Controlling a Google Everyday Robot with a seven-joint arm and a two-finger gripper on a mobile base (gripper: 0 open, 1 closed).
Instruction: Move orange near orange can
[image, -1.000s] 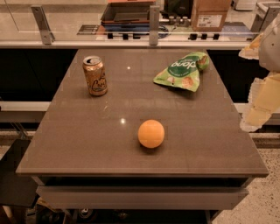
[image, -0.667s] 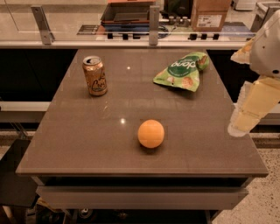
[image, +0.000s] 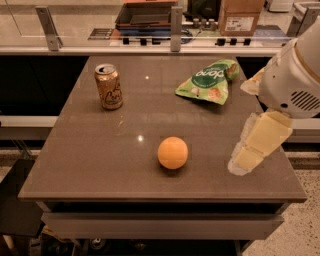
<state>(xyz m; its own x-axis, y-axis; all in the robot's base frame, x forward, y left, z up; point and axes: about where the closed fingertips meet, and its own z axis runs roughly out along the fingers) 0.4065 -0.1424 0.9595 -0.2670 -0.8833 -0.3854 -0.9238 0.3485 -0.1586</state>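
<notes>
A brown table (image: 90, 160) fills most of the view, and the orange (image: 173, 152) sits on it by itself, toward the near edge and a little right of the middle. The orange can (image: 109, 86) stands upright in the far left part of the table, well apart from the orange, its silver top up and dark lettering facing the near side. A green snack bag (image: 207, 81) lies flat in the far right part, about level with the can. The gripper (image: 245, 160) hangs over the near right part of the table, to the right of the orange and clear of it, touching nothing and holding nothing that can be seen; it is spread wide. It points down and to the left from the robot's white arm (image: 295, 75), which comes in from the right edge. Beyond the far edge of the table runs a pale counter (image: 75, 50) with two metal posts (image: 175, 27), and a cardboard box (image: 239, 16) stands farther back on the right.
</notes>
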